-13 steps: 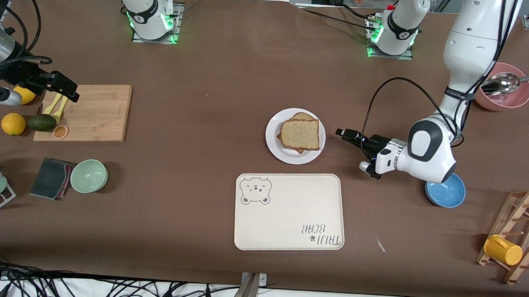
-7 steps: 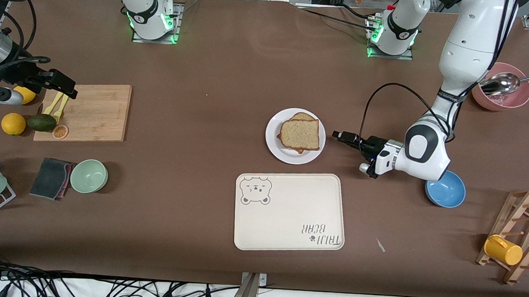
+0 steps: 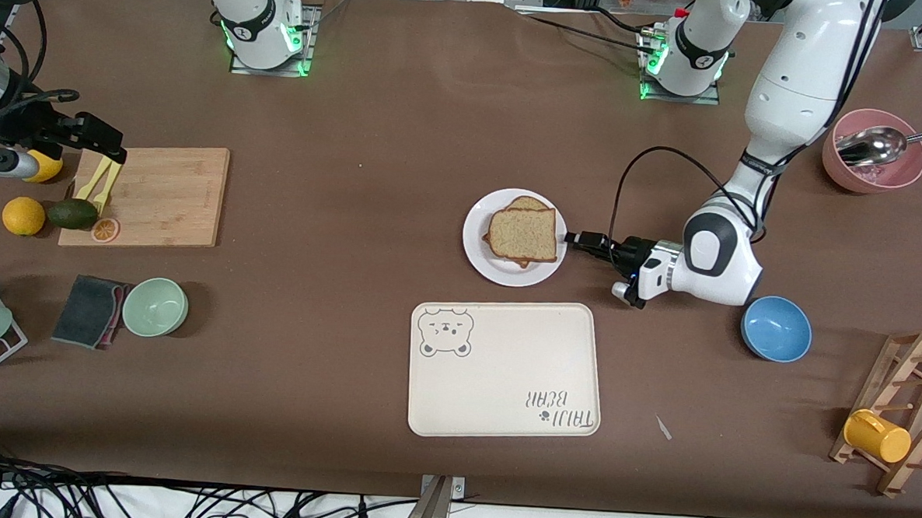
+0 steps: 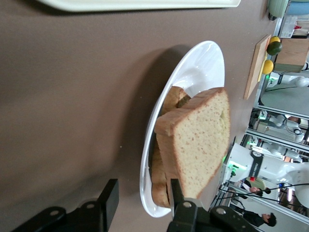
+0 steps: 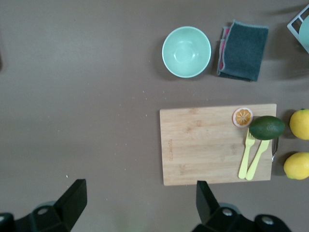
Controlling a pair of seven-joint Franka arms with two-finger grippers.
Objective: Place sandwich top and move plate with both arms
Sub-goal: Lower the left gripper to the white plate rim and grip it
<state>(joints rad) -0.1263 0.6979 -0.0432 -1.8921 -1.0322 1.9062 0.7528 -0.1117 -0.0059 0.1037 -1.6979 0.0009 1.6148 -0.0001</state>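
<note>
The right gripper (image 3: 111,153) hangs over the end of the cutting board (image 3: 160,195) toward the right arm's end of the table, jaws spread wide and empty; the right arm waits. Under those jaws lie a yellow fork and a yellow knife, with an avocado (image 3: 72,213) and an orange slice (image 3: 105,230) just beside them. The plate (image 3: 478,253) sits mid-table, farther from the front camera than the tray (image 3: 503,370). The sandwich top (image 3: 522,234) lies on the stack on the plate. The left gripper (image 3: 575,237) is low at the plate's rim, jaws partly open astride that rim (image 4: 147,193), one finger (image 4: 176,195) over the plate beside the bread, the other (image 4: 108,200) outside it. They grip nothing.
</note>
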